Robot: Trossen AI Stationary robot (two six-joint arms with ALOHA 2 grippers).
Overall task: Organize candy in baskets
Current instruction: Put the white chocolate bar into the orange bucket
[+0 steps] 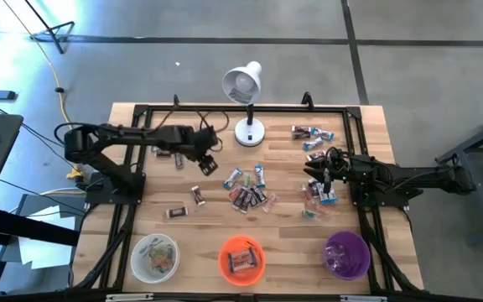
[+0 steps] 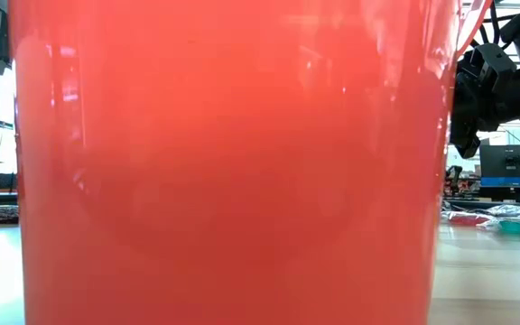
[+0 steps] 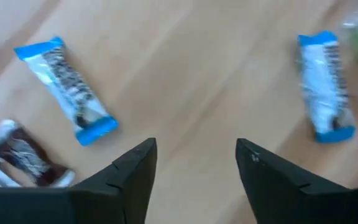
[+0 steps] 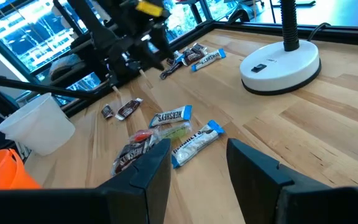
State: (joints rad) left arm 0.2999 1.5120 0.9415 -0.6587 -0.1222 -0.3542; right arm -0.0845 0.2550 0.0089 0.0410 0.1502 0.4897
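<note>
Candy everywhere, and we see the left gripper (image 1: 208,164) hanging over the table with its fingers (image 3: 135,168) spread apart and nothing between them. Just ahead of those fingers lie two blue-wrapped candies (image 3: 64,90), one off to each side, with bare wood between; a dark brown one (image 3: 17,158) sits close beside the first. The main candy cluster (image 1: 248,189) lies a little way off from that gripper, toward the table's middle.

Over on the other side, the right gripper (image 1: 324,174) hovers among the candy at its end of the table, fingers (image 4: 151,168) parted and empty as far as we can see. Right before it lie a blue wrapper (image 4: 171,116), a silver-blue one (image 4: 196,144) and a dark one (image 4: 132,152). Beyond them stands the white lamp base (image 4: 279,65).

Along the front edge sit the three baskets: white (image 1: 155,257), orange (image 1: 241,259) and purple (image 1: 346,254), each with a few candies inside. The orange one fills our low view.
</note>
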